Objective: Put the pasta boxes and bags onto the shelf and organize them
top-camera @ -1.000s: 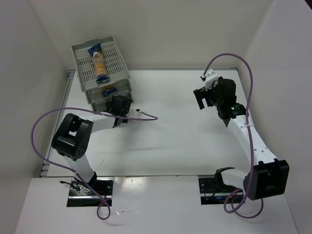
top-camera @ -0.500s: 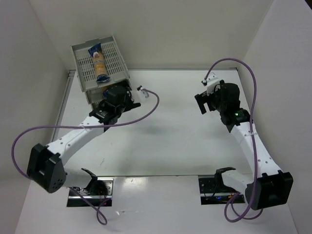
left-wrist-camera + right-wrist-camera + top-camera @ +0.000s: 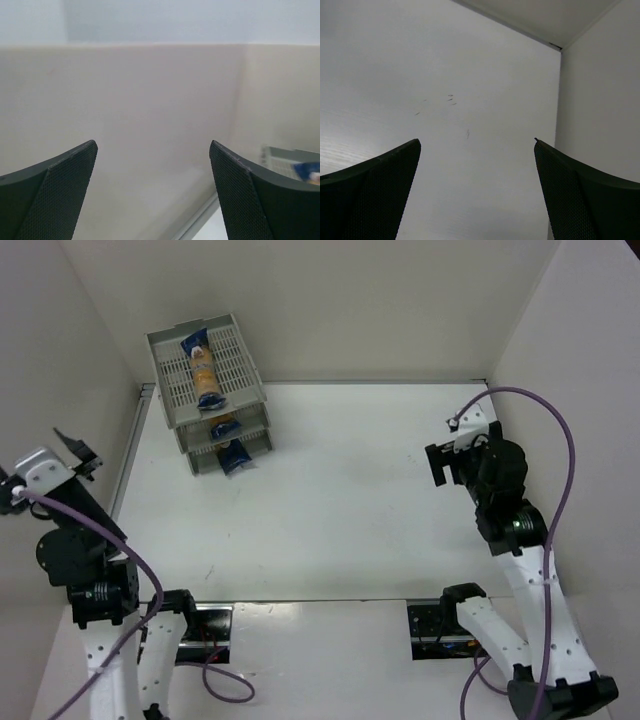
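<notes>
Grey slotted plastic forms the shelf [image 3: 238, 368], a three-tier stack of letter trays at the far left corner of the white bench [image 3: 350, 490]. The top bag [image 3: 204, 367], dark blue at its ends and orange-yellow in the middle, lies lengthwise in the uppermost tray and is fully in view from the top camera. The middle bag [image 3: 222, 426] sits in the second tray, with only its blue near end showing past the tray above. The bottom bag [image 3: 236, 456] is in the lowest tray, and its blue end juts out over the tray's front lip towards the bench.

Both arms are well apart from the shelf. The left tool [image 3: 152, 145] is raised at the left edge of the scene, beside the left wall [image 3: 60, 360]. Its wrist camera faces that wall, and a blurred corner of the shelf with a touch of blue shows at the right edge of the view. Its fingers are spread wide, with nothing between them.

The right tool [image 3: 475, 142] hangs over the right side of the bench, near the right wall. It is likewise spread wide and holds nothing, and bare bench surface shows through the gap. A purple cable [image 3: 560, 455] loops above the right arm.
</notes>
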